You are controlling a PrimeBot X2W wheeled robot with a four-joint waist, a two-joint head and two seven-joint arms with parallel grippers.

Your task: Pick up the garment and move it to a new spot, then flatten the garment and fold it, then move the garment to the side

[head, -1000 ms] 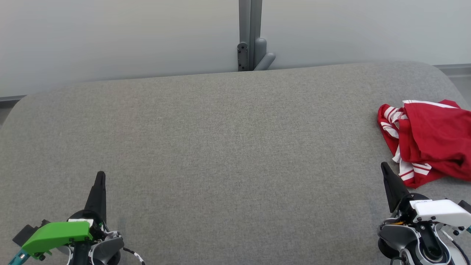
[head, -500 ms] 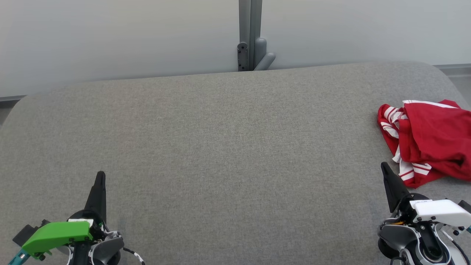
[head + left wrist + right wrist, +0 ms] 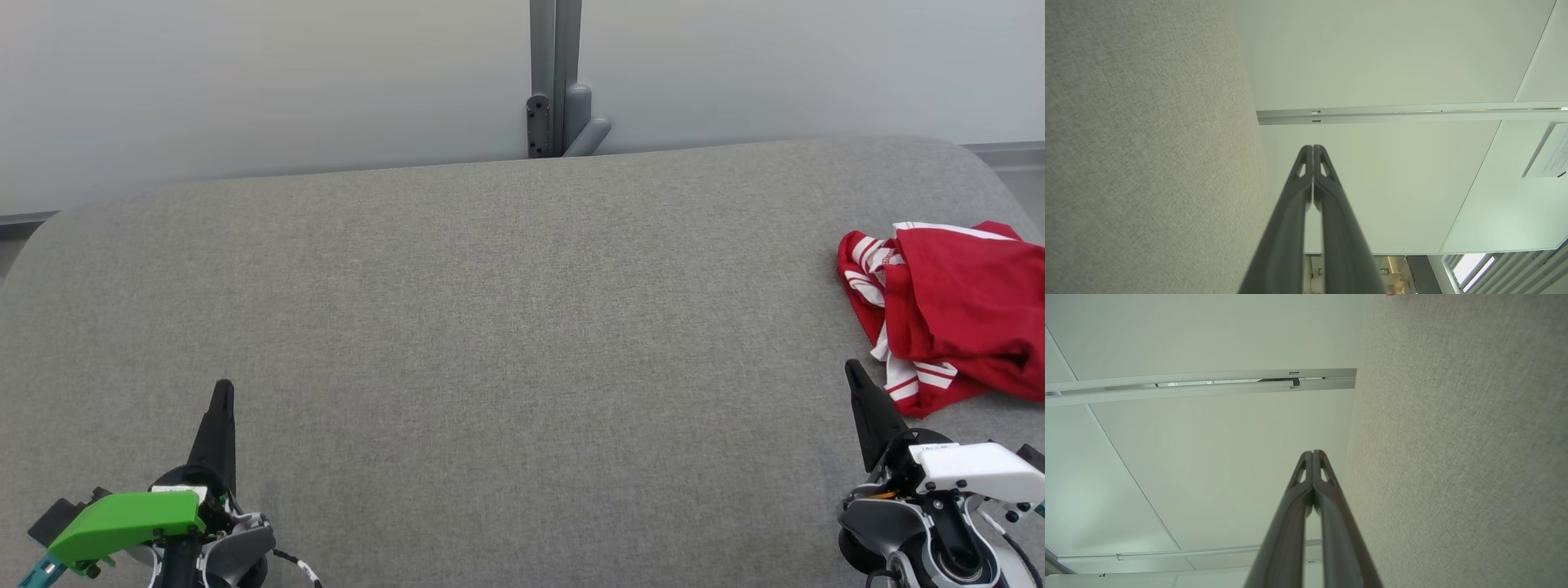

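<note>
The garment is a crumpled red piece with white stripes, lying at the right edge of the grey fabric surface in the head view. My right gripper is shut and empty at the lower right, its tip just left of the garment's near corner, not touching it. My left gripper is shut and empty at the lower left, far from the garment. In the wrist views both grippers, left and right, have their fingers pressed together and point past the grey surface toward pale walls.
Behind the grey surface stands a pale partition wall with a grey metal post and bracket at its middle. The surface's corners are rounded at far left and far right.
</note>
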